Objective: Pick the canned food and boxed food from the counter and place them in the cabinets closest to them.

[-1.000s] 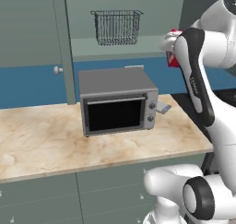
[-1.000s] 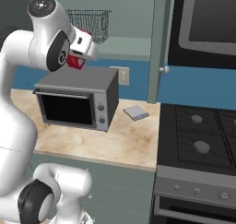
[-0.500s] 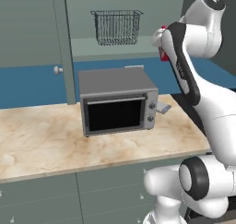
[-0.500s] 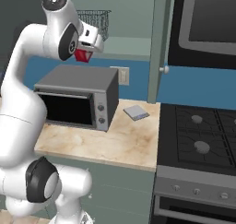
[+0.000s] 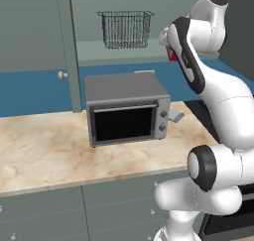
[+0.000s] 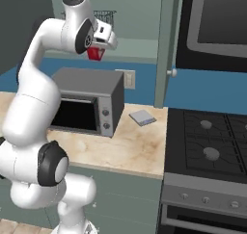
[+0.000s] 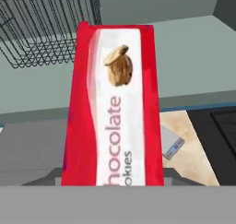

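Note:
The boxed food (image 7: 115, 108), a bright red box of chocolate cookies, is held in my gripper (image 6: 99, 47), which is shut on it. Only a red corner of the box (image 5: 171, 55) shows behind my forearm in the left base view. The box (image 6: 96, 53) hangs high above the toaster oven, just in front of the open cabinets' inner shelf (image 5: 124, 51). In the hand view the shelf (image 7: 184, 52) lies behind and under the box's far end. The canned food is out of view.
A wire basket (image 5: 125, 29) stands on the shelf left of the box. A grey toaster oven (image 5: 126, 106) sits on the marble counter (image 5: 44, 150), with a small grey scale (image 6: 143, 117) beside it. A stove (image 6: 212, 141) lies at the right. An open cabinet door (image 6: 166, 40) stands by the shelf.
My arm has swung the red box up and in toward the cabinet shelf, closer to the wire basket. The grip has held steady.

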Tool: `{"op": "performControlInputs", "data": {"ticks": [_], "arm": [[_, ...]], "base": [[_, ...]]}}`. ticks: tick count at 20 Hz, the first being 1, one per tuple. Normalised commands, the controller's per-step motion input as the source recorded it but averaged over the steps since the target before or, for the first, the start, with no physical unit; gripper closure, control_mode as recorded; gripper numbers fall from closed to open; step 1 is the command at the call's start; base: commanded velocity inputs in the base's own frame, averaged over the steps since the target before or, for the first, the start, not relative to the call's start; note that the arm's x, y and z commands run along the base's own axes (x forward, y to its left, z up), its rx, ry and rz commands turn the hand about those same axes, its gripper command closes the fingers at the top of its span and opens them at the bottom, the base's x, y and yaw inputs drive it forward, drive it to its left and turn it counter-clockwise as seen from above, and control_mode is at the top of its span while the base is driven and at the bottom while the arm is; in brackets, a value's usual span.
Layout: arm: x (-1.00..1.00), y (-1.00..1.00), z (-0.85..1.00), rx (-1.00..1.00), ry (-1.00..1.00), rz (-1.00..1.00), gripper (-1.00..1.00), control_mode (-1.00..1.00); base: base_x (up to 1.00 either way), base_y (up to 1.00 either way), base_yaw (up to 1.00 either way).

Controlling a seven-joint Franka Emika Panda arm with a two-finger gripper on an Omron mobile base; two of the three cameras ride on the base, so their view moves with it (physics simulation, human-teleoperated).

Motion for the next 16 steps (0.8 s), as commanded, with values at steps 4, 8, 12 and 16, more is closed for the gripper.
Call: {"op": "performControlInputs", "data": {"ticks": [4,8,12,16], "arm": [[0.52,-0.09,0.00,-0.02,0.00,0.00,1.00,-1.00],[0.57,-0.07,0.00,-0.02,0.00,0.00,1.00,-1.00],[0.53,-0.12,-0.05,-0.04,0.00,0.00,1.00,-1.00],[0.59,-0.15,-0.05,-0.02,0.00,0.00,1.00,-1.00]], "base": [[0.00,0.00,0.00],[0.00,0.00,0.00],[0.00,0.00,0.00],[0.00,0.00,0.00]]}}
